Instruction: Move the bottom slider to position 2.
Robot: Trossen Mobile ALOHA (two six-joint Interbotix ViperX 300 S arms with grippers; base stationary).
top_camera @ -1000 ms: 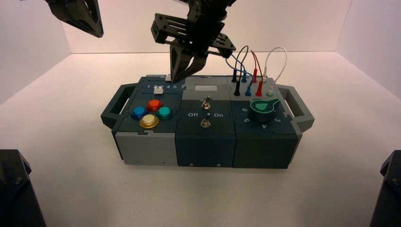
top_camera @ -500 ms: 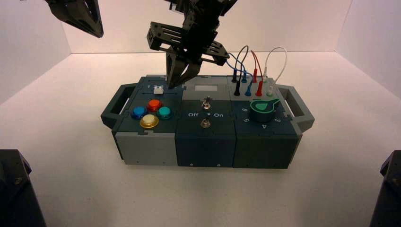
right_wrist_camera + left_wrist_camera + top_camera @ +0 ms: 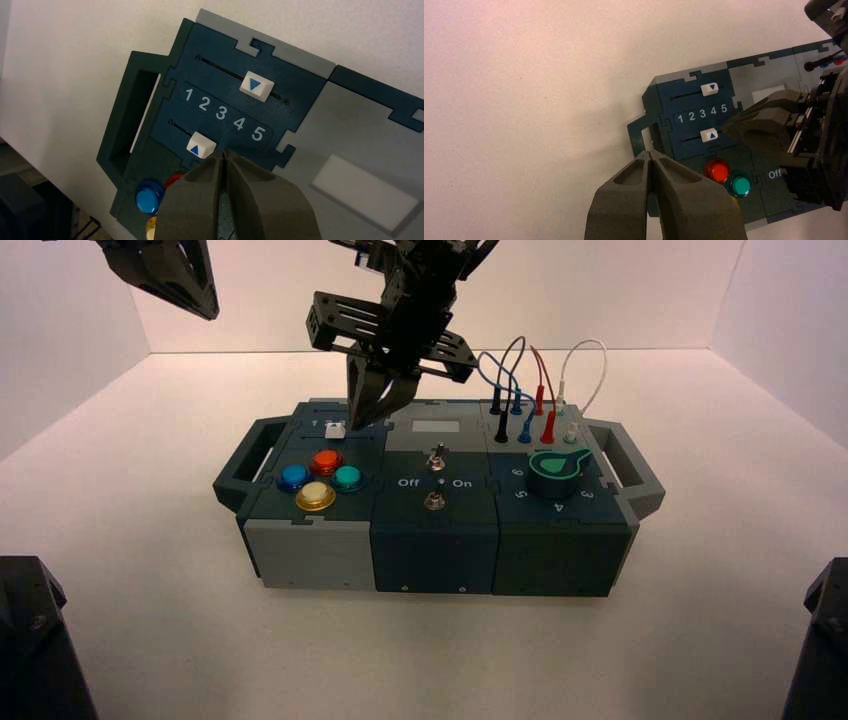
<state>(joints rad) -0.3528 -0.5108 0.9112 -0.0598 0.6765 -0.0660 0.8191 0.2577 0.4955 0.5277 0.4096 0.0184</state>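
While left gripper [image 3: 165, 275] idles shut, right gripper [image 3: 366, 418], fingers closed, has shifted left toward bottom slider [image 3: 201, 145].

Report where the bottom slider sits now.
Near 3: the bottom slider points between numerals 2 and 3, right claw shut beside it.
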